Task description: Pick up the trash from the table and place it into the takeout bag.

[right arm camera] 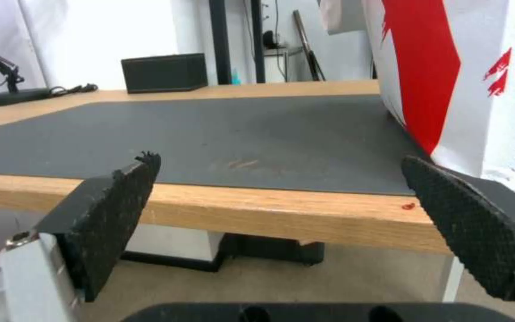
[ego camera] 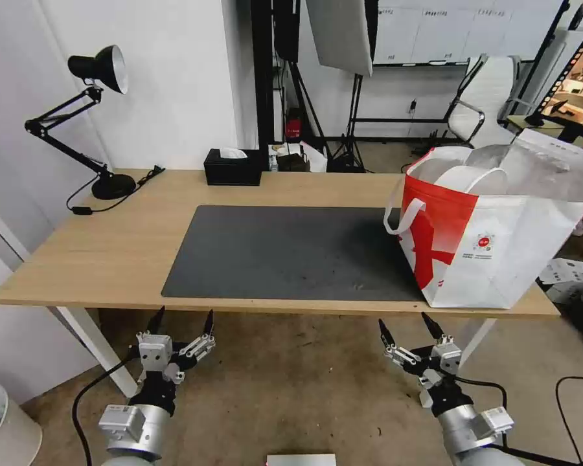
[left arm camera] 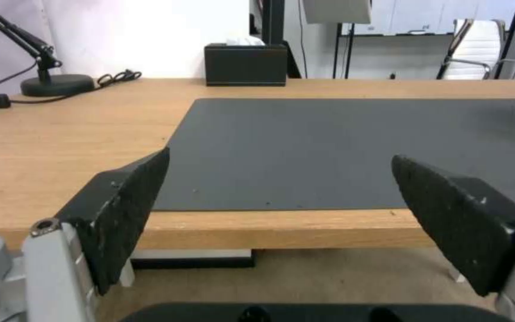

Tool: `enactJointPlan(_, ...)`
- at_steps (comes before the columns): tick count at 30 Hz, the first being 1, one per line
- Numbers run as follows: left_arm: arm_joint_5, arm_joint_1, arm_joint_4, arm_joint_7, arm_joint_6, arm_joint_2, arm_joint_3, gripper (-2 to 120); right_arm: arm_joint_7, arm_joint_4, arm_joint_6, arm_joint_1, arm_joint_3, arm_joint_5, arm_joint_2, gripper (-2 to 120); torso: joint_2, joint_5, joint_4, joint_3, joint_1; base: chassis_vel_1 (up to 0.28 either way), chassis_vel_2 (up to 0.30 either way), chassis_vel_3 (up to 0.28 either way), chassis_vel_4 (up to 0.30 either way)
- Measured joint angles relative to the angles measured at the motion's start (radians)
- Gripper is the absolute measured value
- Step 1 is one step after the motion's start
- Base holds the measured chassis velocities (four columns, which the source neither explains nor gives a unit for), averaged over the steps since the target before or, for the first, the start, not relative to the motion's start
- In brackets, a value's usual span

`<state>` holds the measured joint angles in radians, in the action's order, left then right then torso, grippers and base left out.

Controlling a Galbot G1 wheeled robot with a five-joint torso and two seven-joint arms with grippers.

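Both hands, left hand [ego camera: 182,318] and right hand [ego camera: 405,324], fingers apart, low before the table [ego camera: 110,246] edge.

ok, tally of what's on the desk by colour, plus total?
Black: 2, desk lamp, tissue box
Dark grey: 1, mat
White-and-red: 1, takeout bag, white items inside
Total: 4 on the table
Left gripper and right gripper open, below the near edge.

Left gripper [ego camera: 182,316] and right gripper [ego camera: 405,321] hang low, fingers spread.
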<state>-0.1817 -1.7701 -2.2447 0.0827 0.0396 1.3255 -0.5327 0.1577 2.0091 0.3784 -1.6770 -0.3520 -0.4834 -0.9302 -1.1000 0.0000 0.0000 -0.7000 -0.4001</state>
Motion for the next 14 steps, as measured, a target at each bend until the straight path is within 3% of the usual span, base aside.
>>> enactJointPlan(14,0.0,0.0,0.0,0.0,0.0,0.0,0.0,100,0.0,0.0,0.0,0.0,0.0,0.0,0.0,100,0.0,0.0,0.0,0.0,0.0,0.0,0.0,0.0,0.0)
